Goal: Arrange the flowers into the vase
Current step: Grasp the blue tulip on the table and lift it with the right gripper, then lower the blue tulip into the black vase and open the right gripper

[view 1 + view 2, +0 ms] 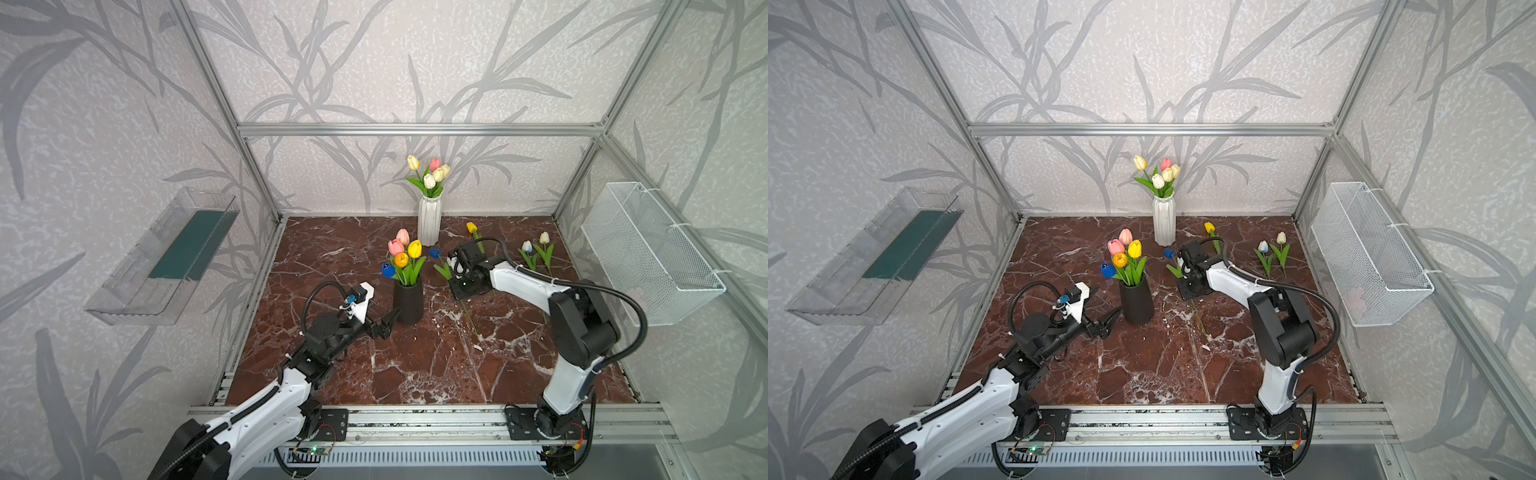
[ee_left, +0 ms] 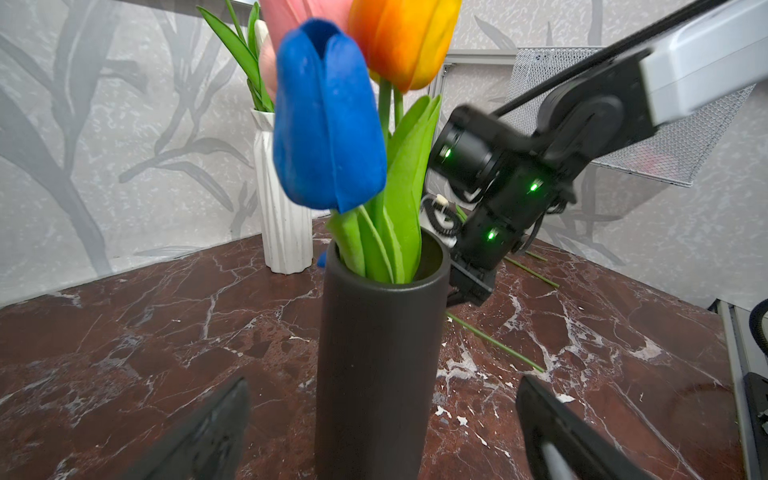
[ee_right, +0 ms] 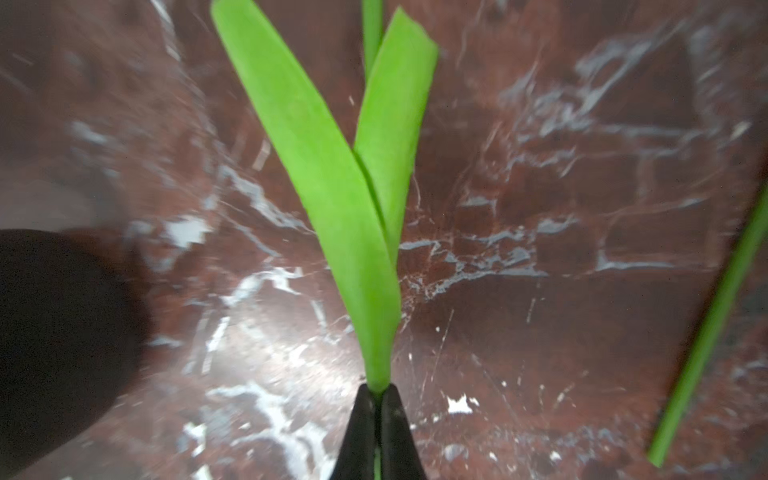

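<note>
marbled desk (image 1: 415, 374): right gripper (image 3: 377, 395) clamped on the loose blue tulip (image 1: 434, 252) by its stem; left gripper (image 1: 390, 324) spread beside the black vase (image 1: 408, 303).

Red-brown marble tabletop (image 1: 415, 374), black vase (image 1: 408, 305), white vase (image 1: 429, 224), loose tulips (image 1: 544, 238)

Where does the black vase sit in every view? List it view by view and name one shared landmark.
In a top view: black vase mid-table, nearer than the white vase.
In a top view: likewise mid-table.
Left wrist: dead centre, close up, tulips in it.
Right wrist: probably the dark blur beside the gripped leaf.
Shared landmark: the red marble tabletop.
</note>
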Robot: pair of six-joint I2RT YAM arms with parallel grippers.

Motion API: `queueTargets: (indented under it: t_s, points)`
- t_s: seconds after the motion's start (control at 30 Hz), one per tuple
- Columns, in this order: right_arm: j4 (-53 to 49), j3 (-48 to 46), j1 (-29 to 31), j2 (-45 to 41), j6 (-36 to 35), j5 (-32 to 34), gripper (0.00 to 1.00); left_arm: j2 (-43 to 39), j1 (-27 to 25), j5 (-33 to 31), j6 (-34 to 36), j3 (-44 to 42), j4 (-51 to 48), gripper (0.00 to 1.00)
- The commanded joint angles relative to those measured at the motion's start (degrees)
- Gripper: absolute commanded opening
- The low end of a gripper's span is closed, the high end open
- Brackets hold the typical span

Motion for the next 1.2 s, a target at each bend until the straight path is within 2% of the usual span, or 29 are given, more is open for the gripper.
queueTargets:
  t_s: [0.0,0.1,0.2,0.37,0.47,0.6,0.77,1.03,1.17]
  points:
    - [12.36,-2.58,-0.17,-13.26,1.06,-4.59,0.0,1.16,-0.11,-1.9,-0.52,-0.59,4.39,1.0]
    - [31.25,-10.36,-0.23,-23.97,2.65,-11.86,0.0,2.34,-0.11,-2.57,-0.73,-0.82,6.29,0.99]
    - [53.6,-17.82,-0.29,-30.64,6.16,-21.88,0.0,3.07,-0.11,-2.64,-0.27,-0.74,7.16,1.0]
    - [85.45,-22.8,0.35,-29.41,16.03,-30.64,0.0,3.44,-0.11,-2.8,0.23,-0.39,7.0,1.0]
    - [97.61,-23.83,2.42,-25.49,16.51,-30.47,0.0,3.44,-0.06,-3.07,0.51,-0.37,6.64,0.99]
    - [103.62,-22.18,4.37,-19.34,15.04,-29.3,0.0,3.66,-0.11,-3.18,0.5,-0.26,6.29,1.0]
    - [106.31,-21.6,4.88,-14.14,12.9,-28.09,0.0,2.88,-0.11,-3.21,0.4,-0.13,5.3,1.0]
    - [104.28,-24.19,5.58,-12.04,8.02,-28.26,0.0,1.5,-0.06,-4.27,1.19,-0.12,3.56,1.0]
    - [104.42,-26.53,5.58,-11.95,7.74,-28.04,0.0,1.59,-0.11,-4.25,1.54,0.21,3.0,1.0]
